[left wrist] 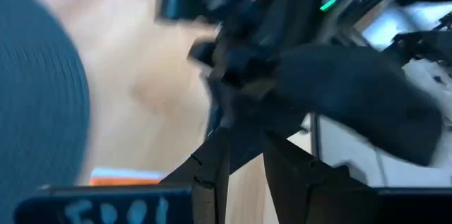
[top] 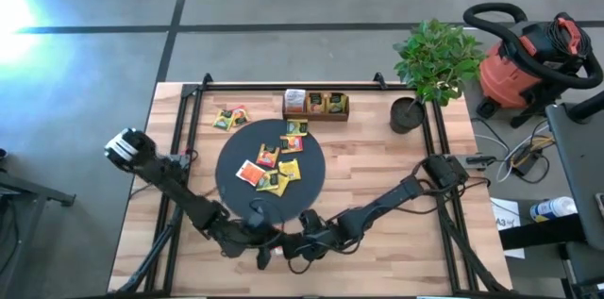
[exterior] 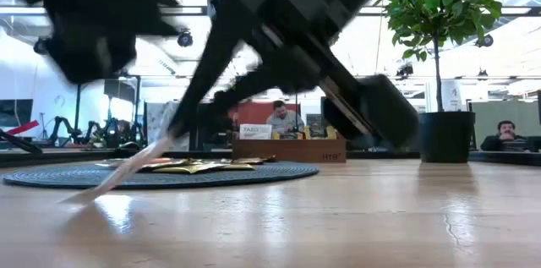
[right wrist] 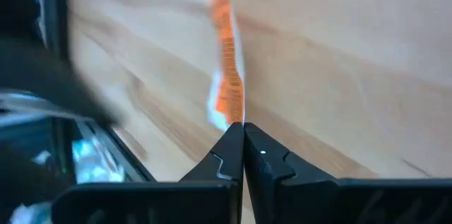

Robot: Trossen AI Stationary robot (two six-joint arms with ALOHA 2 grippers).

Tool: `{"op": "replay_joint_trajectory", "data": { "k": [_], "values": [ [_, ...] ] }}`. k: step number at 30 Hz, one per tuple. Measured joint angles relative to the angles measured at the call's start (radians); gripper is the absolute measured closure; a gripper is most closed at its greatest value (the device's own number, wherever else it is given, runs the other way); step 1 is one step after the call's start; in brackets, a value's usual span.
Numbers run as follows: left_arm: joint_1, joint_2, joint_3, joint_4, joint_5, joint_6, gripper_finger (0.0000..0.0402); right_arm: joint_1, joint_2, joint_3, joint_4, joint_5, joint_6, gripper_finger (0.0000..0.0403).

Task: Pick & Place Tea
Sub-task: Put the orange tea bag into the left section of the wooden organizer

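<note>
Tea packets (top: 272, 169) are seen from above, scattered on a black disc (top: 311, 181) on the table (top: 377, 162); two more (top: 229, 118) lie off the disc, and a wooden tray (top: 315, 105) holds others. A plant (top: 429, 68) stands at the far right corner. Both arms meet at the near edge, the left pincer (top: 262, 254) just beside the right pincer (top: 304, 259).

Level with the table, dark arms fill the upper frame and a pale, thin packet (exterior: 127, 169) slants down to the wood near the disc (exterior: 161, 175). People are seated in the room behind.

From the left wrist, the fingers (left wrist: 212, 174) are seen partly apart with the other arm blurred beyond them; whether anything is gripped cannot be told. An orange strip (left wrist: 123, 177) shows near the disc's edge.

From the right wrist, the pincer (right wrist: 244, 136) is closed tight on the edge of an orange packet (right wrist: 227, 75), seen edge-on over the wood.
</note>
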Motion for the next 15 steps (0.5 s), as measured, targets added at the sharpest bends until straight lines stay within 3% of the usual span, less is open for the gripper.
{"op": "replay_joint_trajectory", "data": {
  "k": [9, 15],
  "values": [
    [-0.065, -0.258, 0.0, -0.257, -0.168, 0.274, 0.0319, -0.021, -0.147, -0.014, 0.0, 0.291, 0.037, 0.0394],
    [-0.143, -0.327, 0.021, -0.397, -0.33, 0.462, 0.0319, -0.079, -0.262, -0.063, 0.002, 0.433, 0.021, 0.0394]
  ]
}}
